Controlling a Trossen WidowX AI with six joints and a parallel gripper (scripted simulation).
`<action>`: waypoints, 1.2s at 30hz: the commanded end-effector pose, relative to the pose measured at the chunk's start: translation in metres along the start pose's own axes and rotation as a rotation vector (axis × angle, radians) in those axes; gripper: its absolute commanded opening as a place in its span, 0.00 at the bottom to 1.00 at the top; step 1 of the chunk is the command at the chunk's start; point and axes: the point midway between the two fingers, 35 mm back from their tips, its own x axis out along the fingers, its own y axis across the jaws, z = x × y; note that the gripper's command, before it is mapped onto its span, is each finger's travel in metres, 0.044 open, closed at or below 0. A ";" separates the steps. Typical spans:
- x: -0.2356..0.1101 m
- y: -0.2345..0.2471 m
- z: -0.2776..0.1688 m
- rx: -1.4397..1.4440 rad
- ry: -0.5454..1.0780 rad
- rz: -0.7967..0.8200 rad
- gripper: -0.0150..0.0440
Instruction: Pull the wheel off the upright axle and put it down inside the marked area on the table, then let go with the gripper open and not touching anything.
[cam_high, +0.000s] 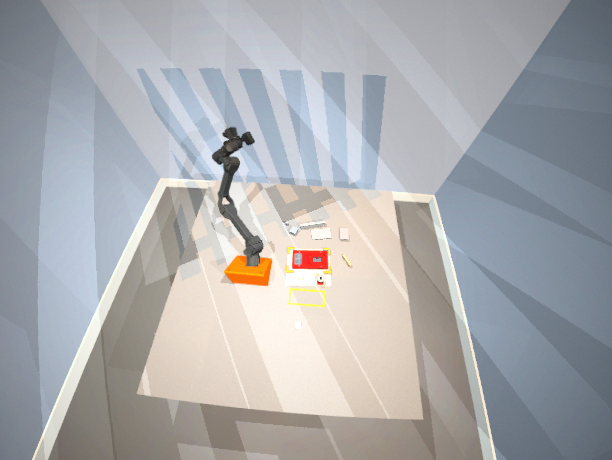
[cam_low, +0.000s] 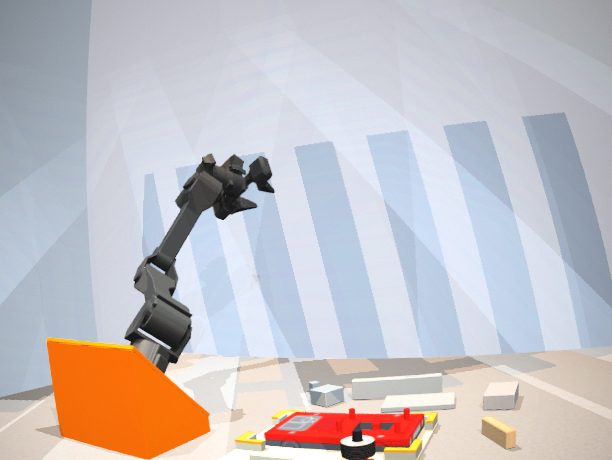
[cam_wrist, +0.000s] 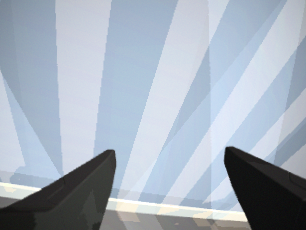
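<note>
High above the orange base (cam_low: 120, 400), the gripper (cam_low: 252, 192) points out toward the striped wall, its fingers spread partway with nothing between them (the wrist view shows only wall and the table rim (cam_wrist: 165, 206) in the gap). That height and outward aim suggest the arm is only beginning its reach. Well apart from it, the black wheel (cam_low: 358, 446) sits on its upright axle (cam_low: 357, 435) at the near edge of the red board (cam_low: 345, 427). The yellow-outlined marked area (cam_high: 307, 297) lies just in front, presumably kept near so the carry is short.
</note>
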 end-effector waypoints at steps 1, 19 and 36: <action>-0.005 -0.072 0.008 0.138 -0.048 -0.096 0.76; -0.067 -0.328 -0.034 0.691 -0.263 -0.474 0.76; -0.155 -0.493 -0.185 1.072 -0.206 -0.912 0.76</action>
